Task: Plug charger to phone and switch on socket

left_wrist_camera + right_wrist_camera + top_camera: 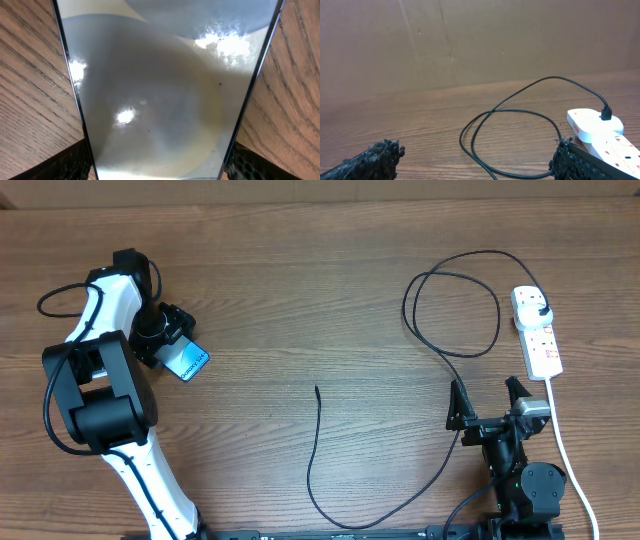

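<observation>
Wood table (300, 300) fills the overhead view. The left arm (100, 380), white and black, comes up from 7 o'clock to 9 o'clock. The smaller black right arm (520, 470) is at 5 o'clock. The charger (316, 405) is a long thin black cable. Its loose end lies bare near table centre, and it runs down toward 6 o'clock, sweeps up past the right arm and loops at 1 o'clock. The socket (540, 340) is a white strip with red markings at 2 to 3 o'clock, with the charger's black plug (541, 309) seated in its far end. The phone (187, 361), screen lit blue, is at 9 o'clock, well apart from the cable end. The left gripper (165, 340) straddles the phone. In the left wrist view the glass fills the frame and the fingers (65, 167) sit right at its two long edges. Can't tell if it is clamped or just beside. The right gripper (487, 405) is spread wide and holds nothing, just left of the socket at 4 o'clock.
</observation>
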{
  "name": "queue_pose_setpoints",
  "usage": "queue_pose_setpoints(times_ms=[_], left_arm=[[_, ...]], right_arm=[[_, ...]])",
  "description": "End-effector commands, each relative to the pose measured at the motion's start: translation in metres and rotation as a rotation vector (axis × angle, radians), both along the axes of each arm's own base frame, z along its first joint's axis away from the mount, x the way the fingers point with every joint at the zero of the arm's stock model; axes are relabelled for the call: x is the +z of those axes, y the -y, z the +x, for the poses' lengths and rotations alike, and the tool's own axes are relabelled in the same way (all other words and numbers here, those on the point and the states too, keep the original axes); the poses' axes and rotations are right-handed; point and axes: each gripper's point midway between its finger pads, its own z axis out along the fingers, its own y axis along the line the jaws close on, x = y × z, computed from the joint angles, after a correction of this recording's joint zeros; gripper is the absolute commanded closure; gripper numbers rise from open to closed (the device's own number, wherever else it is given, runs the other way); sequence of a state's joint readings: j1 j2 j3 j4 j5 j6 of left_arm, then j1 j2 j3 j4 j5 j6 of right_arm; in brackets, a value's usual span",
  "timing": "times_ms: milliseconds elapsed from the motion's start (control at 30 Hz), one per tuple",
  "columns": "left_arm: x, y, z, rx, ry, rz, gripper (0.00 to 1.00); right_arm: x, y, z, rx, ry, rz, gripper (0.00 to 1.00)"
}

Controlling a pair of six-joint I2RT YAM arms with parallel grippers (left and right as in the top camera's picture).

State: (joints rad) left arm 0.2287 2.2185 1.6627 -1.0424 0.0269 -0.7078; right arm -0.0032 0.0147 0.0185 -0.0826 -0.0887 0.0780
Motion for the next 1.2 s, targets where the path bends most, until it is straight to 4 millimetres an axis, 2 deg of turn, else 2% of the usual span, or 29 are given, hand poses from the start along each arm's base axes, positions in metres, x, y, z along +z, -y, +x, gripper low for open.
queue_pose_setpoints(times_ms=[0, 933, 1167], left_arm=[[-0.0195, 0.0035, -0.0088, 0.006, -0.059, -0.005, 0.16], [-0.0192, 0.0041, -0.0114, 0.006, -0.07, -0.007, 0.23], [-0.0191, 0.0045, -0.0126, 0.006, -0.075, -0.009, 0.35]], right_arm=[[-0.0016, 0.0005, 0.0001, -0.005, 0.005, -0.004, 0.0], [-0.0016, 0.0005, 0.0001, -0.005, 0.005, -0.004, 0.0], [-0.0016, 0.0005, 0.0001, -0.005, 0.005, -0.004, 0.0]])
